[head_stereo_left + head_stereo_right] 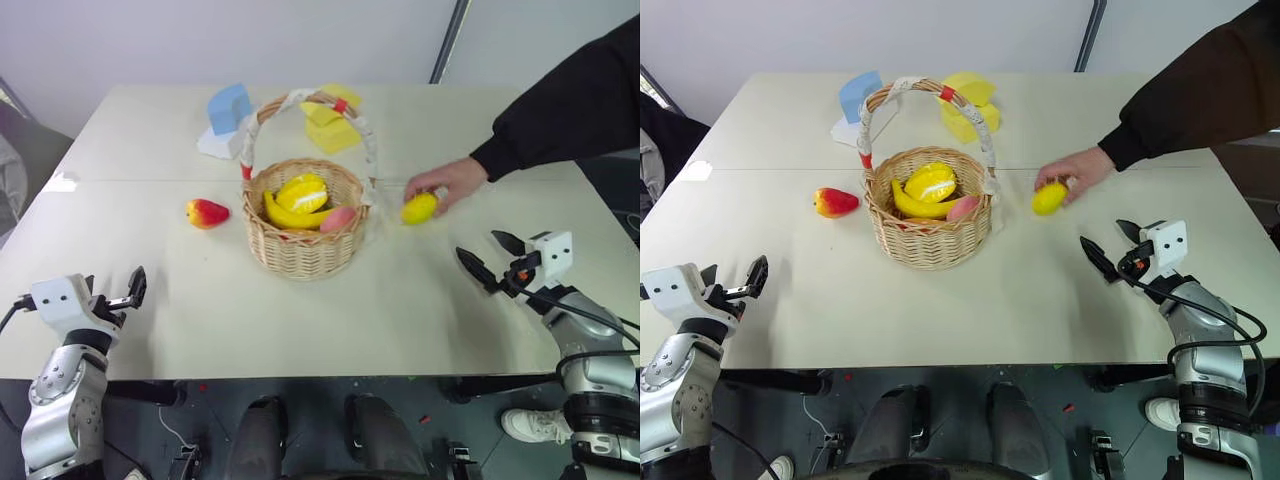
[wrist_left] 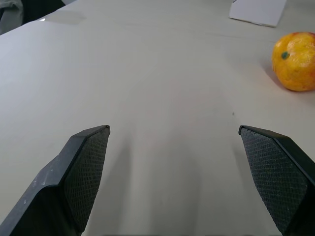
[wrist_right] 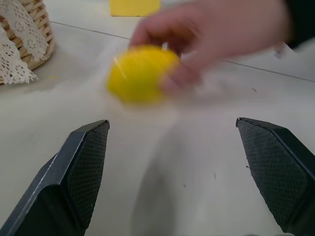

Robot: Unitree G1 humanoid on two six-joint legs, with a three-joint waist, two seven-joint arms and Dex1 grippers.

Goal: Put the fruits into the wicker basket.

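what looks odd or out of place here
A person's hand is on the lemon, right of the basket, in front of the open right gripper. Nothing looks spilled or damaged.

No readable text (anywhere here)

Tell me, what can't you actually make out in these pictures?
- Lemon: whether it rests on the table; the person's hand covers part, blurred in the right wrist view.
- Basket contents: lower fruits hidden by the wicker wall.
- Blue-and-white block: partly behind the basket handle.
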